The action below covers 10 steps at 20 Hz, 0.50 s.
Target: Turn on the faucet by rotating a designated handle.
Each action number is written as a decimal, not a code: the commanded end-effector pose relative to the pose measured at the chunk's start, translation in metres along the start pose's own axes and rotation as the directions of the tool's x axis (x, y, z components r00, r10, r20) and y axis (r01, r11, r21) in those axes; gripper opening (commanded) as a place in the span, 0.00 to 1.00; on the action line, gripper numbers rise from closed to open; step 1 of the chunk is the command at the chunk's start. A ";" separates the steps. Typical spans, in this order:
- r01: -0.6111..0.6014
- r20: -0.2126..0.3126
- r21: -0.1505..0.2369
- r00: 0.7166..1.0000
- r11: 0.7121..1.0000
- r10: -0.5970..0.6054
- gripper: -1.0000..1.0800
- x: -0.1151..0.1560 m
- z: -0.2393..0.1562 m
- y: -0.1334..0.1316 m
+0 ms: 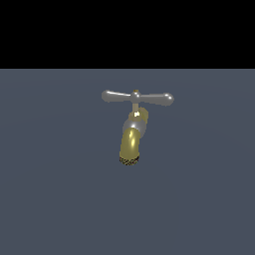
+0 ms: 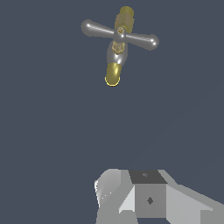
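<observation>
The faucet point(image 1: 130, 143) is a small brass-gold curved spout with a silver collar and a dark rough tip, standing on the grey floor at the middle of the exterior view. The handle point(image 1: 138, 97), a slim grey crossbar with bulbous ends, sits on a short stem on top of it and lies roughly level. The wrist view shows the faucet point(image 2: 113, 72) and the handle point(image 2: 119, 34) from above, some way ahead of my gripper point(image 2: 131, 176). The fingers point(image 2: 148, 194) stand together with no gap and hold nothing. The gripper is out of the exterior view.
A flat dark grey floor point(image 1: 60, 199) lies all around the faucet. Above its far edge the exterior view is black.
</observation>
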<state>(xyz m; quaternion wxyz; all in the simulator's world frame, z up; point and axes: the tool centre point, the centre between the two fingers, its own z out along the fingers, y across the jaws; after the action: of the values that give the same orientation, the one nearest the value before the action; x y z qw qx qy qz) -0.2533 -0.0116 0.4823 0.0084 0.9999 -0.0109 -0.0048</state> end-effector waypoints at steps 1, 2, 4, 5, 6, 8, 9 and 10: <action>0.000 0.000 0.000 1.000 1.000 0.000 0.00 0.000 0.000 0.000; -0.001 0.000 0.000 1.000 1.000 0.001 0.00 0.000 0.000 0.000; -0.006 0.001 0.001 1.000 1.000 0.006 0.00 0.001 0.000 0.000; -0.010 0.002 0.001 1.000 1.000 0.010 0.00 0.003 0.000 0.000; -0.016 0.003 0.001 1.000 1.000 0.016 0.00 0.004 0.000 0.000; -0.026 0.005 0.001 1.000 1.000 0.026 0.00 0.007 -0.001 0.000; -0.029 0.006 0.001 1.000 1.000 0.029 0.00 0.007 -0.001 0.000; -0.030 0.006 0.000 1.000 1.000 0.030 0.00 0.008 -0.001 0.000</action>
<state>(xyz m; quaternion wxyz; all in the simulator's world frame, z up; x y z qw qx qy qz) -0.2468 -0.0120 0.4829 0.0081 0.9997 -0.0238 -0.0074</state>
